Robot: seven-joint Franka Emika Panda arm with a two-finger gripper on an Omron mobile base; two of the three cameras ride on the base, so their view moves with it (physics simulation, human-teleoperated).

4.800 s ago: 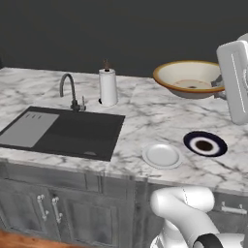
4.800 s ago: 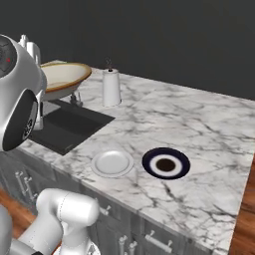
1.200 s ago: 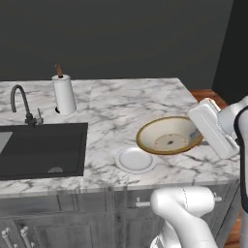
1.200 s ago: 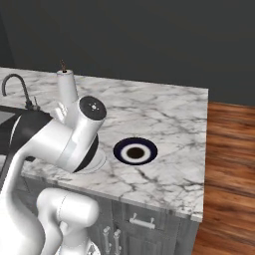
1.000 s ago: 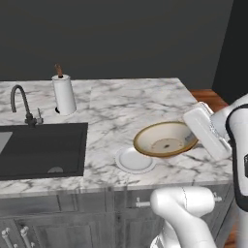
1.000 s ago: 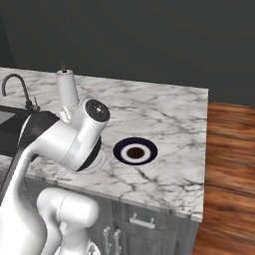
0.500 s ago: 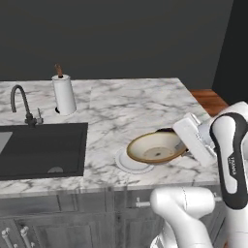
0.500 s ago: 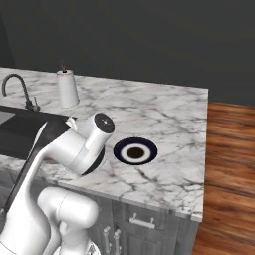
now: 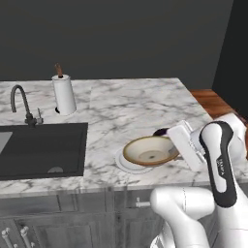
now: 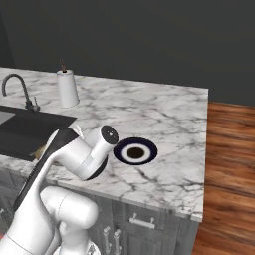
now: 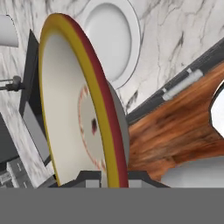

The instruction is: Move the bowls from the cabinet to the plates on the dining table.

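My gripper (image 9: 171, 147) is shut on the right rim of the wide beige bowl (image 9: 147, 151) with the tan-brown rim. It holds the bowl low over the white plate (image 9: 125, 163) near the front edge of the dining table (image 9: 126, 109). Whether bowl and plate touch I cannot tell. In the hand view the bowl (image 11: 74, 109) stands edge-on between the finger tips of the gripper (image 11: 107, 177), with the white plate (image 11: 111, 41) beyond it. The dark blue plate (image 10: 135, 151) lies bare just right of my arm. The reddish-brown bowl and the cabinet are out of view.
A paper-towel roll (image 9: 64, 94) stands at the back of the marble top. The black sink (image 9: 41, 150) and its faucet (image 9: 22, 104) lie to the left. The table's right edge drops to a wooden floor (image 10: 229, 164).
Over the last second the gripper carried the bowl a little lower over the white plate. Before that the base turned to the right.
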